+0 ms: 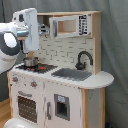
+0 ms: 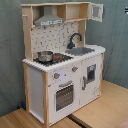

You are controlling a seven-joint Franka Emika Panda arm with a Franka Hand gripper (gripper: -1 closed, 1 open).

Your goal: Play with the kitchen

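Two cameras give me the kitchen (image 1: 60, 85) from opposite corners. In the first exterior view it fills the centre and right of the frame, and my arm (image 1: 20, 37) enters from the left edge, its white wrist housing high in the upper left, in front of the unit's upper left corner. The gripper (image 1: 31, 54) reaches almost level to the right from that housing, well above the small metal pot (image 1: 30, 62) on the stovetop (image 1: 37, 67); I cannot tell whether its jaws are apart or together.

To the right of the stovetop lies the grey sink (image 1: 72, 74), with the black faucet (image 1: 84, 59) curving up behind it against the tiled back wall. The microwave (image 1: 70, 26) sits in the upper shelf. Below the counter I see the oven door (image 1: 27, 107) at lower left.

In the second exterior view the kitchen (image 2: 62, 65) stands in the middle of the frame on a wooden floor (image 2: 95, 112). Its pot (image 2: 45, 56) is left of centre on the counter, the faucet (image 2: 75, 40) and sink (image 2: 82, 50) to its right, the hood (image 2: 48, 19) at the top, and the oven door (image 2: 63, 95) low down. Only the tip of my gripper appears in this frame, at the upper right edge.
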